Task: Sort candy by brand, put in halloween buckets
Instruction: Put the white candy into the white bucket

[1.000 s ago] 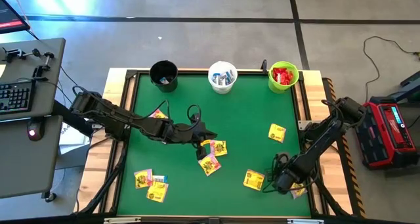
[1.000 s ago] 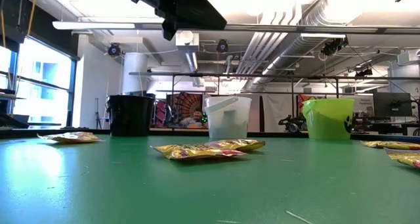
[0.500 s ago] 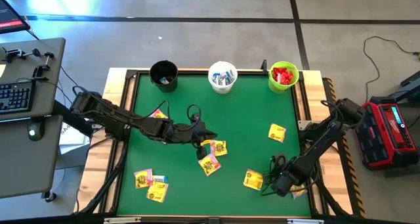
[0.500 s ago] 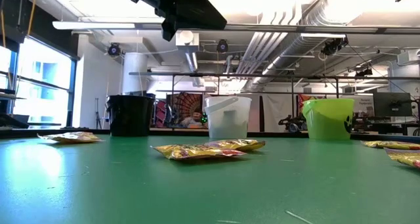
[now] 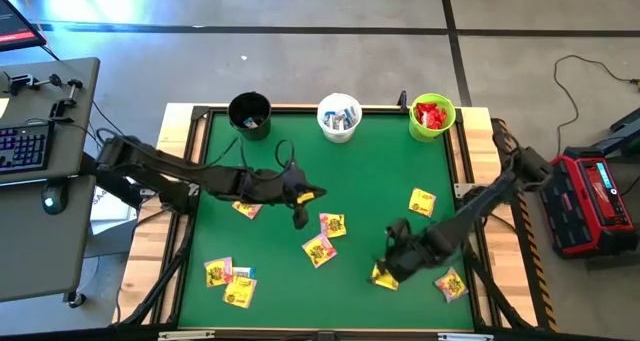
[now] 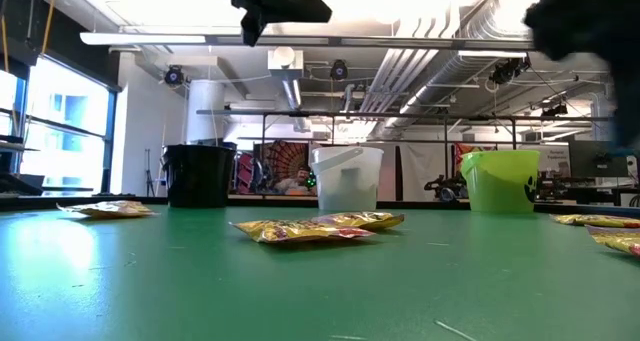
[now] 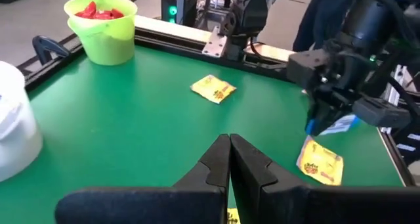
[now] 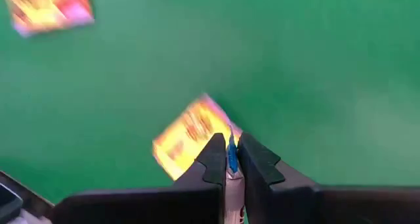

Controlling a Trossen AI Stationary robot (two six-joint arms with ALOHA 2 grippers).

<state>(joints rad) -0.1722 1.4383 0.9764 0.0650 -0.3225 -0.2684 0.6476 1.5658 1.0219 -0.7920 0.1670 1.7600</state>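
- A slim white-and-blue candy packet (image 8: 231,159) is pinched between the fingers of the right claw (image 5: 385,264); the left wrist view shows the same packet (image 7: 338,124) hanging from that claw above the green counter (image 5: 380,171).
- Directly below that claw lies a yellow packet (image 5: 384,276) on the counter; another yellow one (image 5: 451,283) lies near the right edge, and one more (image 5: 422,202) farther toward the buckets.
- The right arm reaches from the right edge in toward the counter's middle, bent low, claw clenched on the white-and-blue packet.
- The left claw (image 5: 300,207) is clenched on nothing, fingers pressed together; its arm stretches from the left edge across the counter, raised above the surface.
- Near it lie yellow packets (image 5: 326,237), one more (image 5: 246,208) under the arm, and a cluster (image 5: 230,281) at the front left.
- Along the far edge stand the black bucket (image 5: 249,113), the white bucket (image 5: 339,116) with white-and-blue candy in it, and the lime green bucket (image 5: 432,116) with red candy.
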